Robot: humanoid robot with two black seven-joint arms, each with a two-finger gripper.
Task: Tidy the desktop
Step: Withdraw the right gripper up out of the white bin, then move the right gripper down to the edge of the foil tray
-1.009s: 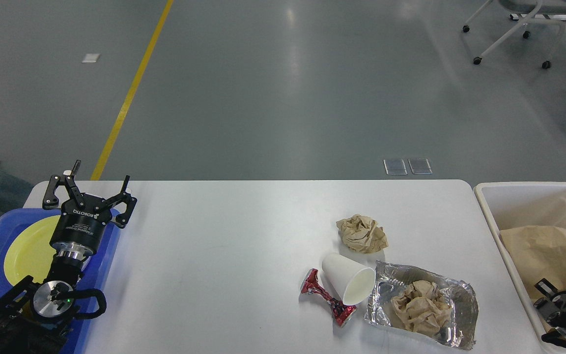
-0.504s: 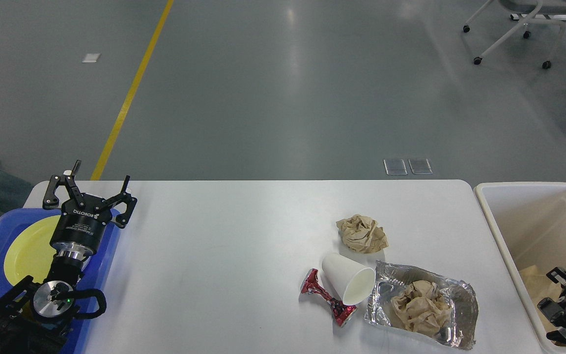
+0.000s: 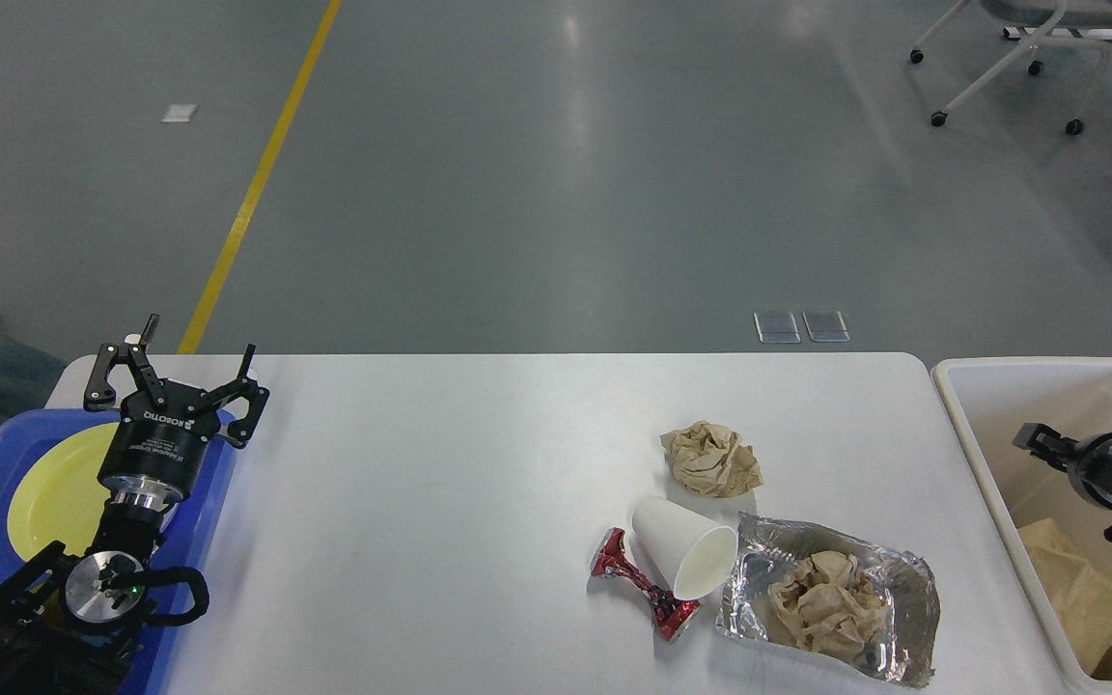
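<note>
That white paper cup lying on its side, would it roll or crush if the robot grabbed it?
The white paper cup lies tipped over, so a nudge would probably roll it in a curve. It looks empty, thin-walled and light, so a firm squeeze might well dent it.

The right gripper (image 3: 1063,487) has risen from the six o'clock end of the cream bin (image 3: 961,405) toward twelve o'clock, leaving the brown paper (image 3: 1082,589) lying lower inside.
</note>
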